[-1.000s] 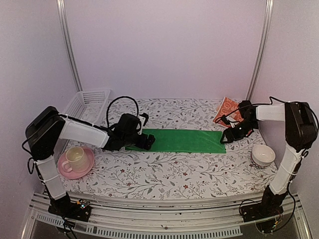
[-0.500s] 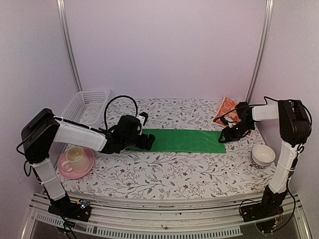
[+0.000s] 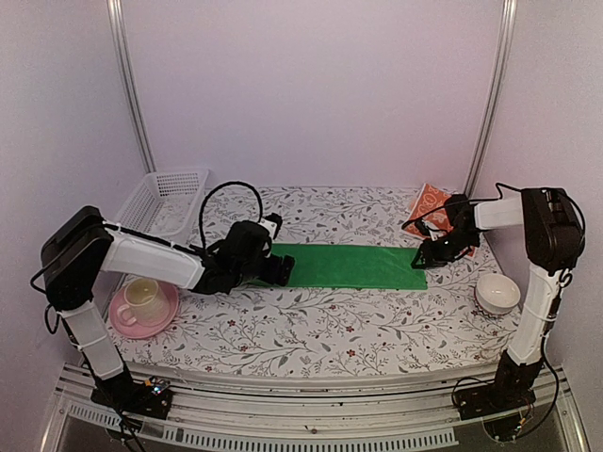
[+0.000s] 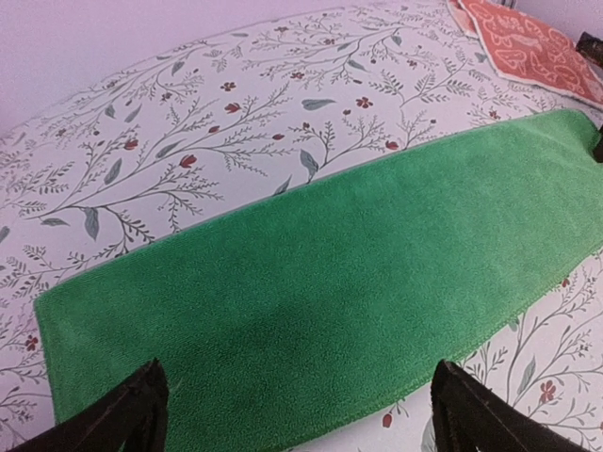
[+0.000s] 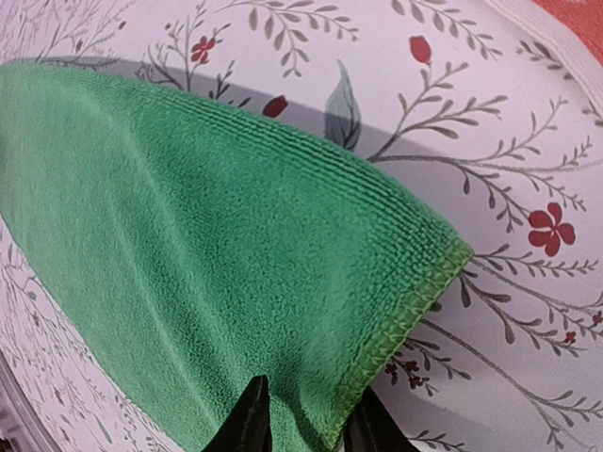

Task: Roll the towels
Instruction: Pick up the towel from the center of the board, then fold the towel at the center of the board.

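Right tool pinches only the green towel edge, so it may slip out. Left tool gapes wide open.

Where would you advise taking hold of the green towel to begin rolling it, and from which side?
Take the green towel by one short end, at its hemmed corner, coming in low from beyond that end along its length. It lies flat as a long strip, so only the edges offer a lip to pinch, and a roll probably has to start from an end.
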Action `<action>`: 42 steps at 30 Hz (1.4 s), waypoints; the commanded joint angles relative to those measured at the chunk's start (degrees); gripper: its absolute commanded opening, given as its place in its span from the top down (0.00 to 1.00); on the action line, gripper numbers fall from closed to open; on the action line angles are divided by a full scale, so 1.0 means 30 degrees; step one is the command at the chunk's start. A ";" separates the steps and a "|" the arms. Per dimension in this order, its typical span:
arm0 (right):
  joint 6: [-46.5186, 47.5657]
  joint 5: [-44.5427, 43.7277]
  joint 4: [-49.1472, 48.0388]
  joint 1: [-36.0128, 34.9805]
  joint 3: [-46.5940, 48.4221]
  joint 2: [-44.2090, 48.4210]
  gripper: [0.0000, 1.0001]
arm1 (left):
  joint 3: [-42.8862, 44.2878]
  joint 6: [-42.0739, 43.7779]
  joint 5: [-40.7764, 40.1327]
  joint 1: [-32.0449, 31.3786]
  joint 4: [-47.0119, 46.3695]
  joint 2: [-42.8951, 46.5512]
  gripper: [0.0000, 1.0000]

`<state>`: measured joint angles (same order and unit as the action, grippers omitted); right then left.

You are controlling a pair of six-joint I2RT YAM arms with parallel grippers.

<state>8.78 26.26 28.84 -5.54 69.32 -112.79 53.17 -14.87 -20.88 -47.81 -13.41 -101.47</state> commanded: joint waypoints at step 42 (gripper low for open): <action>0.3074 0.6786 0.8610 -0.1159 0.8602 -0.0354 0.98 | -0.0184 0.0300 -0.2850 -0.0387 0.1100 0.1265 0.03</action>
<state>18.65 42.65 52.93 -4.97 91.31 -111.81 53.19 -14.59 -26.92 -49.34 -10.85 -101.10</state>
